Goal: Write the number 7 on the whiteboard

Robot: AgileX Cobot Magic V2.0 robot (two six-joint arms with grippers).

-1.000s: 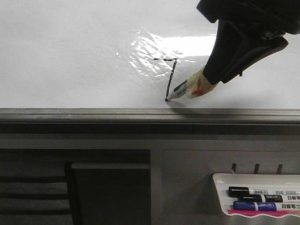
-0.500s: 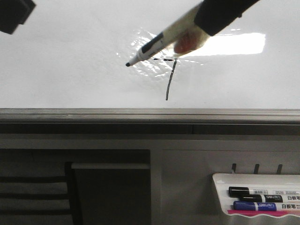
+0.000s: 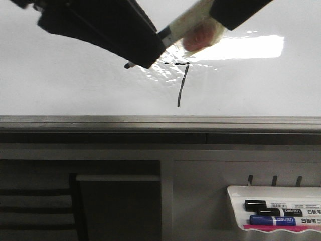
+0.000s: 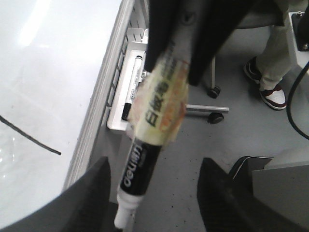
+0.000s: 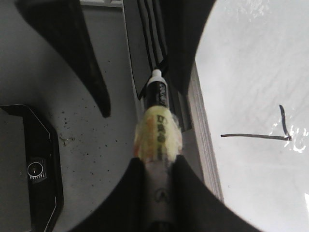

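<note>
The number 7 (image 3: 182, 84) is drawn in thin black marker on the whiteboard (image 3: 75, 90), just below its wrinkled shiny patch. It also shows in the right wrist view (image 5: 260, 137), and one stroke shows in the left wrist view (image 4: 30, 139). My right gripper (image 3: 228, 11) is shut on a marker (image 3: 186, 26) with a yellowish taped wrap, held off the board above the 7. My left gripper (image 3: 145, 47) is open, its fingers on either side of the marker's tip end (image 4: 140, 164). The tip is uncapped. In the right wrist view the right gripper (image 5: 158, 164) clamps the marker's barrel (image 5: 157, 128).
The board's grey metal frame edge (image 3: 160, 123) runs below the 7. A small white marker tray (image 3: 276, 213) at the lower right holds two black markers and a blue one. A person's shoe (image 4: 270, 92) and a chair castor (image 4: 215, 117) are on the floor.
The marker lifted off the board from the foot of the 7 and rose above it. My left gripper came in from the top left and now straddles the marker's tip.
</note>
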